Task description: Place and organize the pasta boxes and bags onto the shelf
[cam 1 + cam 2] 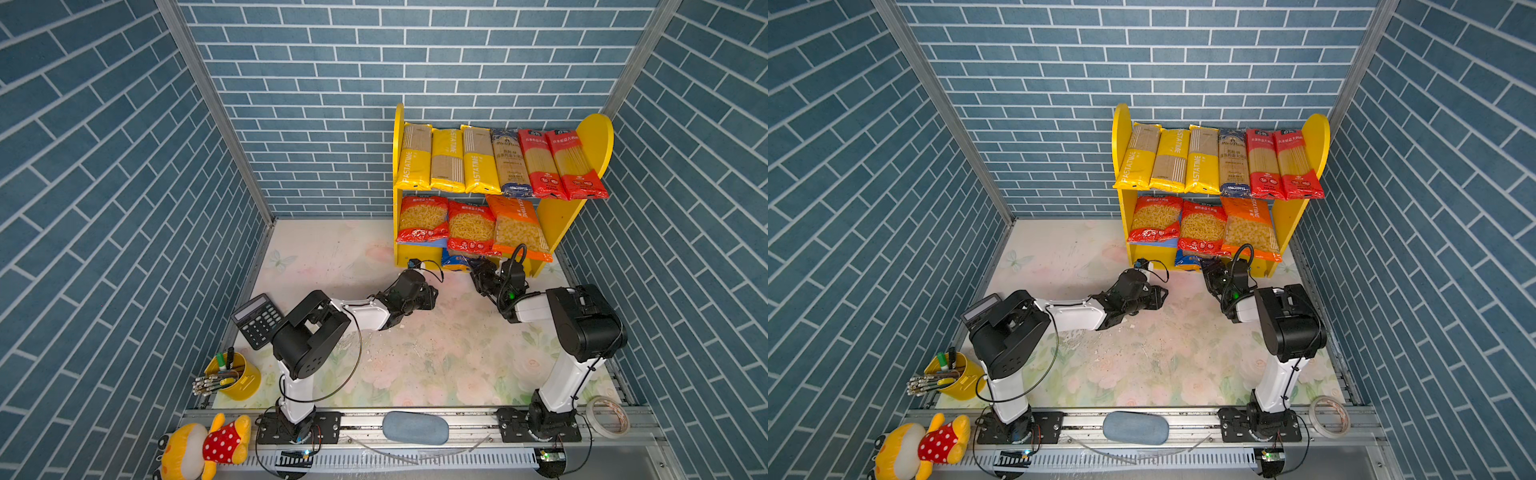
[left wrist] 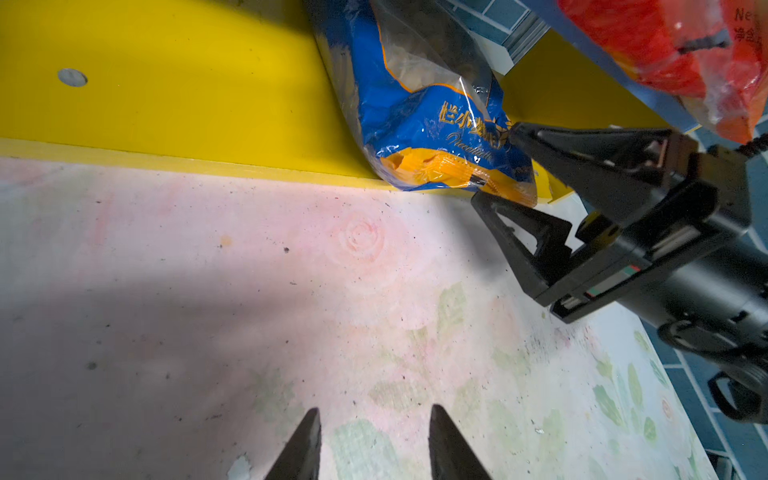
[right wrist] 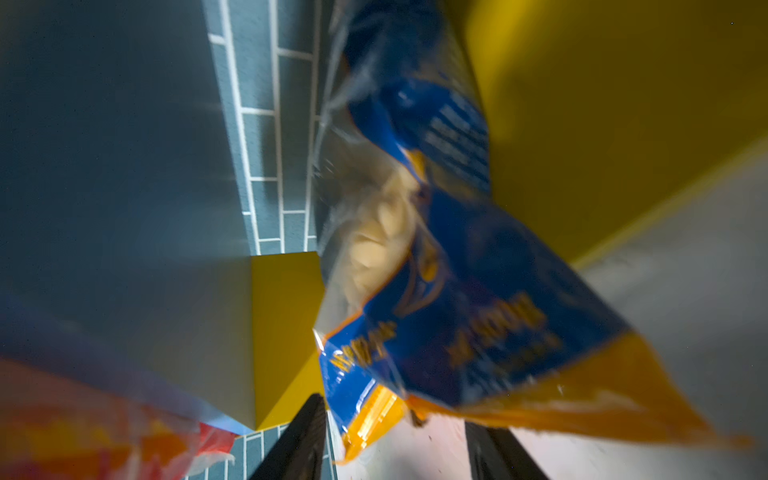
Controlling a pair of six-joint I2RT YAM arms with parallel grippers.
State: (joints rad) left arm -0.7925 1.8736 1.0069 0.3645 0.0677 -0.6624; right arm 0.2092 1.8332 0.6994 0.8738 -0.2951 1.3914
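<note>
Right gripper (image 1: 478,269) sat low at the foot of the shelf (image 1: 595,137) in both top views, nose to the blue bag (image 1: 455,262) that poked out beneath the lower board (image 1: 424,243). It was the one pack not up on a tier. Six long packs (image 1: 478,162) stood side by side up top and three wider bags (image 1: 471,226) covered the lower board, so I'd say that floor slot was the only room left. Meanwhile the left gripper (image 1: 428,296) hung just beside, over the table mat (image 1: 415,361) and out of the way.

Over to the left wrist view: its own fingertips (image 2: 307,440) stood apart with nothing between them but mat. Ahead, the blue bag lay across the yellow base strip (image 2: 166,104), its orange-sealed end spilling onto the mat. The right gripper's jaws straddled that end, spread wider than the seal — no pinch that I could see.

Right wrist view, blurred: the bag filled the frame, running in under the shelf, sealed edge loose between parted fingers. Working from the flat seal made sense — the pasta-filled belly looked fat and likely to slip. Job nearly done by my reckoning, though that bag wanted a proper seat.
</note>
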